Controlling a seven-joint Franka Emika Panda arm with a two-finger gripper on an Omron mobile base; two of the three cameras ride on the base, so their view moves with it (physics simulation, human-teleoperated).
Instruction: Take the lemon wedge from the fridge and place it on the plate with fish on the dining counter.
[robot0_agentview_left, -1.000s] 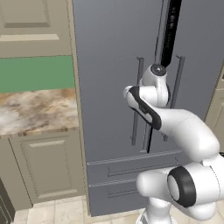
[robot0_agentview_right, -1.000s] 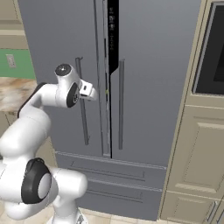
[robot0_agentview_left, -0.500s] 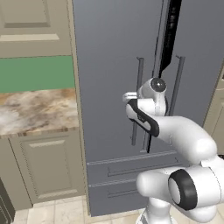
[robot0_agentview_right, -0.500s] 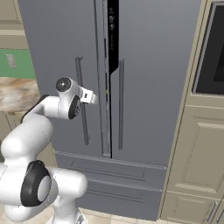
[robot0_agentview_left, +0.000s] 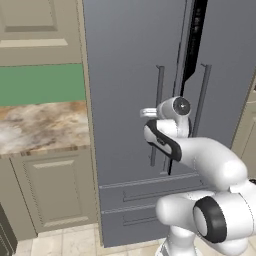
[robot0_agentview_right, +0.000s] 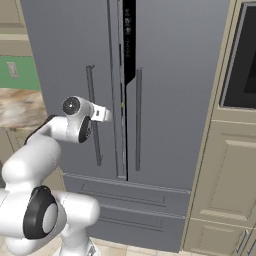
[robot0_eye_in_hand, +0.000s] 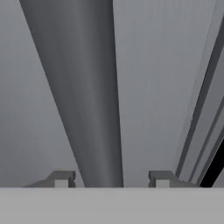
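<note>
The fridge (robot0_agentview_left: 125, 75) is a tall grey double-door unit with both doors shut. My gripper (robot0_agentview_left: 150, 113) is pressed up to the left door's dark vertical bar handle (robot0_agentview_left: 159, 95), about halfway down it. In the hand view the handle (robot0_eye_in_hand: 83, 87) runs up between my two fingertips (robot0_eye_in_hand: 62, 178), and a small gap shows on each side of it. My gripper (robot0_eye_in_hand: 111, 179) is open and astride the bar, not touching it. From the right base view my gripper (robot0_agentview_right: 102, 114) also sits at the handle (robot0_agentview_right: 91, 90). The lemon wedge is hidden; the plate with fish and the dining counter are out of view.
A marbled stone top (robot0_agentview_left: 40, 125) over a beige cabinet (robot0_agentview_left: 55, 190) stands left of the fridge. The right door's handle (robot0_agentview_right: 138, 120) is close beside mine. Fridge drawers (robot0_agentview_right: 130, 200) lie below. A beige wall unit with a dark oven window (robot0_agentview_right: 242, 60) borders the right.
My hand has dropped lower along the left door handle and closed in on it. The fingers have narrowed around the bar.
</note>
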